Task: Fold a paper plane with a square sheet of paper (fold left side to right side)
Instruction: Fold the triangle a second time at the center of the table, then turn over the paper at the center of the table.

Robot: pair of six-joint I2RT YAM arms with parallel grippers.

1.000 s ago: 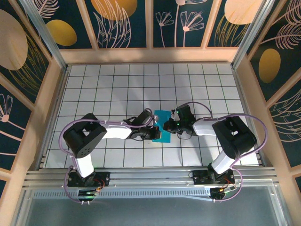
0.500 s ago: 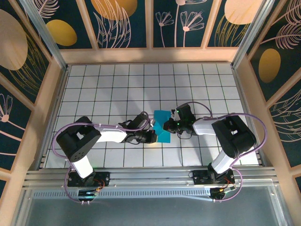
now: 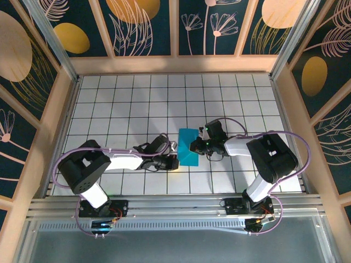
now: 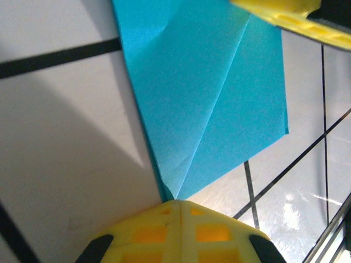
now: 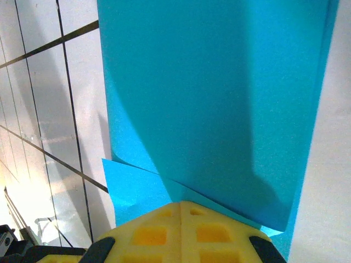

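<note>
The square sheet of paper (image 3: 189,147) is turquoise-blue and lies folded on the tiled table. A slanted flap lies over its lower layer (image 4: 208,93), and a broad upper layer lifts slightly in the right wrist view (image 5: 219,98). My left gripper (image 3: 176,163) is shut, its yellow tip (image 4: 178,205) touching the sheet's near pointed corner. My right gripper (image 3: 193,147) is shut too. Its tip (image 5: 181,207) rests near the middle of the sheet, and one yellow finger (image 4: 285,13) of it shows in the left wrist view.
The white tiled table (image 3: 137,104) is ringed by wooden frame walls (image 3: 175,64). Both arm bases sit on the metal rail (image 3: 175,207) at the near edge. Purple cables loop over each arm.
My left gripper has slid diagonally across the sheet toward the near corner, the arm stretching lower. The right gripper has stayed on the sheet.
</note>
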